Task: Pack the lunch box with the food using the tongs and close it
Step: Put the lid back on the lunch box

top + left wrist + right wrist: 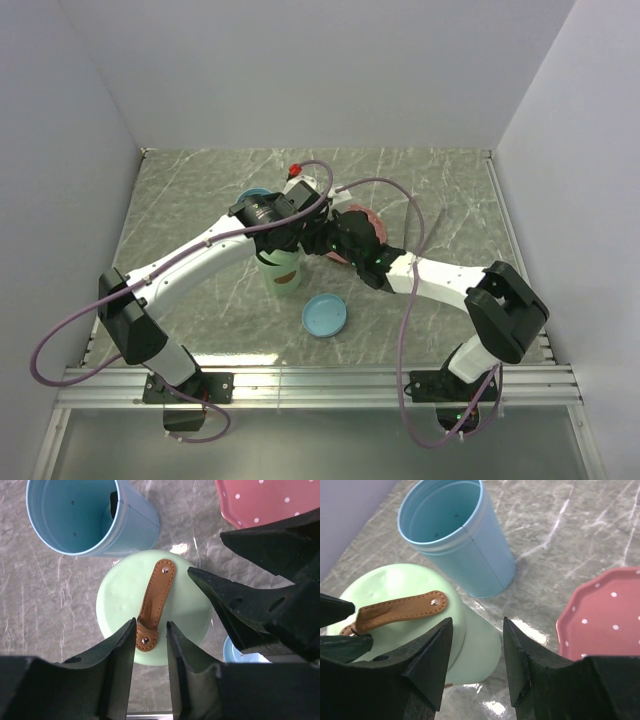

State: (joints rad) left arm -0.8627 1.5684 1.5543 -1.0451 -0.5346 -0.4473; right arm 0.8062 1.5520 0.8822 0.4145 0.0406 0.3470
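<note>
As the lunch box strap is judged soft and limp, it should be pinched near its rivet; the left gripper is slightly parted astride it, the right gripper wide and empty.

**Containers grouped at the table's middle**

A pale green round container with a brown leather strap on its lid stands mid-surface on the grey marble table. Behind it, toward the far edge, is a light blue open cup. To its right is a pink dotted round plate. Toward the near edge is a small blue round lid.

left tool: jaws apart, flanking near end of brown strap | strap: flat on pale green lid | blue cup: just beyond lid, mouth open | pink dotted plate: upper right | counter: grey marble
</note>
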